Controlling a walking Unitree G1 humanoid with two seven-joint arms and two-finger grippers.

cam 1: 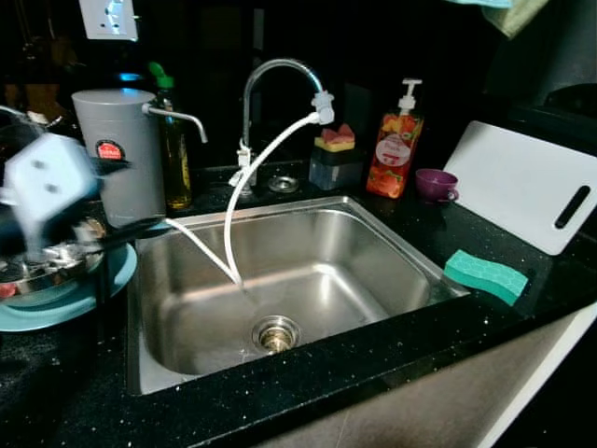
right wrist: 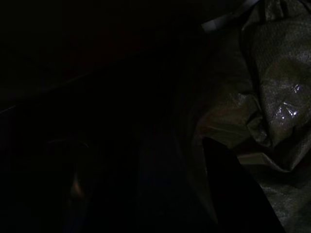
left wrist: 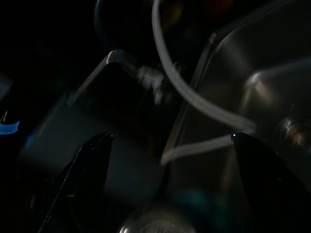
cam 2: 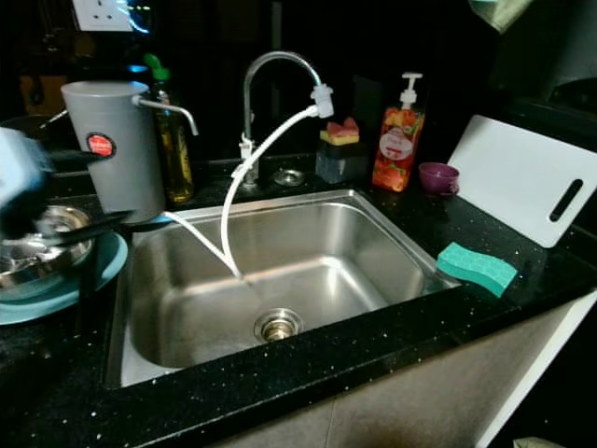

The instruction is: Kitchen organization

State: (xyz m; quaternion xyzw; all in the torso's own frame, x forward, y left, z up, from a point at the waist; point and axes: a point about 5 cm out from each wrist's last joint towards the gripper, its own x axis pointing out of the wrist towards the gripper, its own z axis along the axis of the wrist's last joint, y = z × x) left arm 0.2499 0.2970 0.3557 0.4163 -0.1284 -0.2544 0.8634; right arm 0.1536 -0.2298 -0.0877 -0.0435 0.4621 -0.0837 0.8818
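A steel bowl sits on a teal plate on the black counter, left of the steel sink. My left gripper hovers just over the bowl's right side, blurred, its black fingers pointing toward the sink. In the left wrist view the left gripper stands open, nothing between its fingers, facing the sink wall and a white hose. The right wrist view is very dark; my right arm hangs idle near a crumpled plastic bag.
A grey canister with a spout and an oil bottle stand behind the plate. Behind the sink are the faucet, a sponge holder, a soap bottle and a purple cup. At the right lie a green sponge and a white cutting board.
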